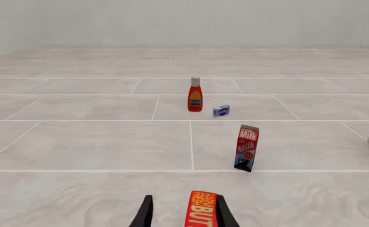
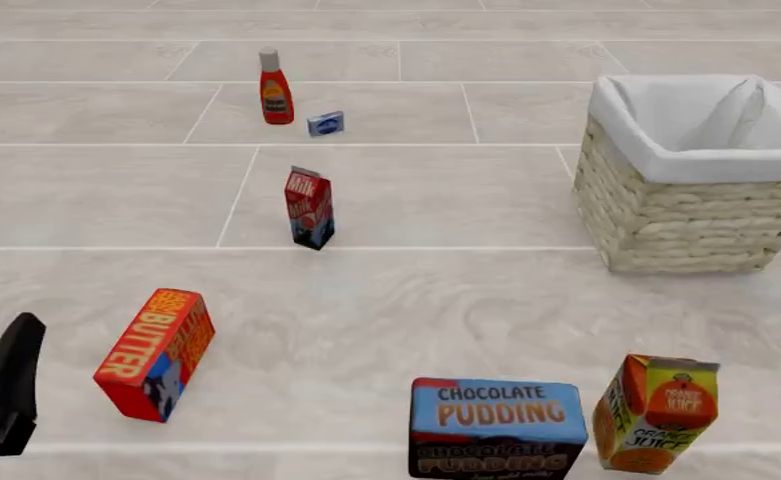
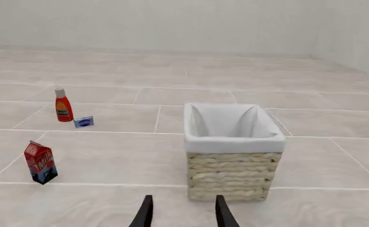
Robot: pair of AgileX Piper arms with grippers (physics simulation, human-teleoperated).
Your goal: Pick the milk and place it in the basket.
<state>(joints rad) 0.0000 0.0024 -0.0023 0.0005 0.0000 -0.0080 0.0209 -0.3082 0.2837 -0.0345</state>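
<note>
The left gripper (image 1: 183,213) is open and empty, well short of the milk (image 2: 309,208), which stands upright and free on the table, with the basket (image 2: 690,215) off to its right. The carton is likely light, stiff and smooth-sided; grip the flat faces at mid-height, below the gable.

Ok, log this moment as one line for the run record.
phase: pre-grasp | milk: upright on table, untouched | basket: holds no milk | left pincer: open, apart from milk | right pincer: open, facing basket
</note>
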